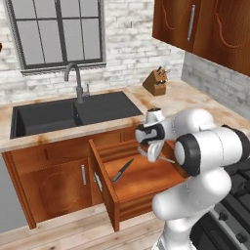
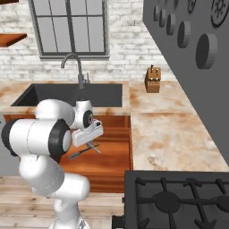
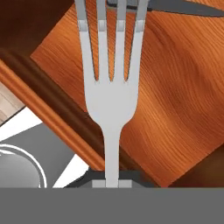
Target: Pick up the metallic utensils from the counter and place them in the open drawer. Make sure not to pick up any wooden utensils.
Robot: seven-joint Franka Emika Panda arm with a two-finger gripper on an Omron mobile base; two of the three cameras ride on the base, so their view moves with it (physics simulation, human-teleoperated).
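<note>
Your end effector was clenched on the fork, handle end hidden between the fingertips, tines cut off at the hand view's top edge. The fork hung over the open drawer. The knife lay inside, centre-left of the left base view.

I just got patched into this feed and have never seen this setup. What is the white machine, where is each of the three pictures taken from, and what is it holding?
The white machine is a robot arm on a driving base. Two pictures come from cameras behind it, left and right; the third looks along its hand. The hand is shut on a silver fork, held over the open drawer below the marbled counter. A black-handled knife already lies in the drawer. A black sink and a knife block sit further back.
</note>
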